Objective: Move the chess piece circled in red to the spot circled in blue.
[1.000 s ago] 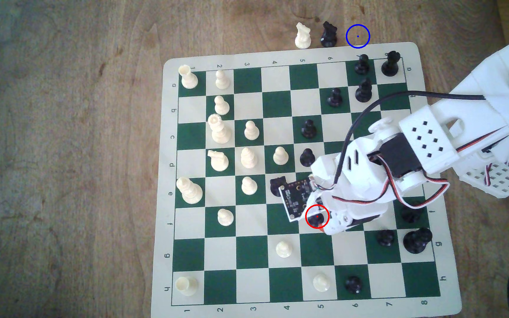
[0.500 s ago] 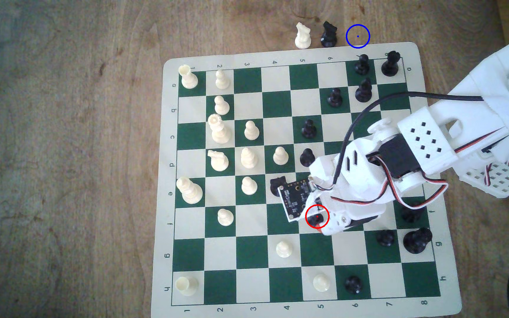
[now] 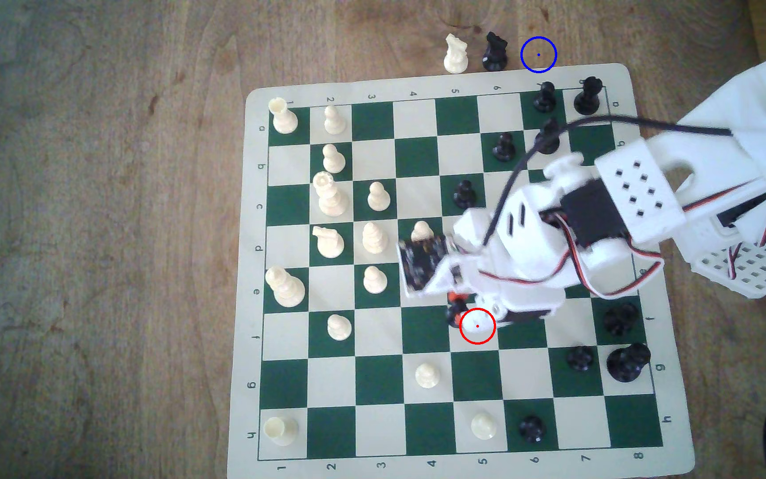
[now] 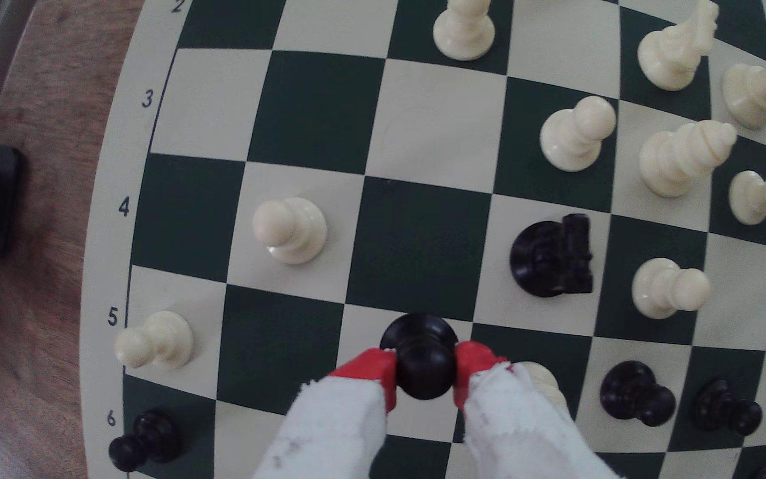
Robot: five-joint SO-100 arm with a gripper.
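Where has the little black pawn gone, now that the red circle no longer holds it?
The black pawn is pinched in the tool, lifted just off the red circle toward the exterior view's left.

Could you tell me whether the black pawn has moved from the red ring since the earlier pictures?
Yes. The pawn, clamped in the gripper, now sits just outside the red ring, toward the exterior view's upper left; the gripper's white jaw covers the ring's spot.
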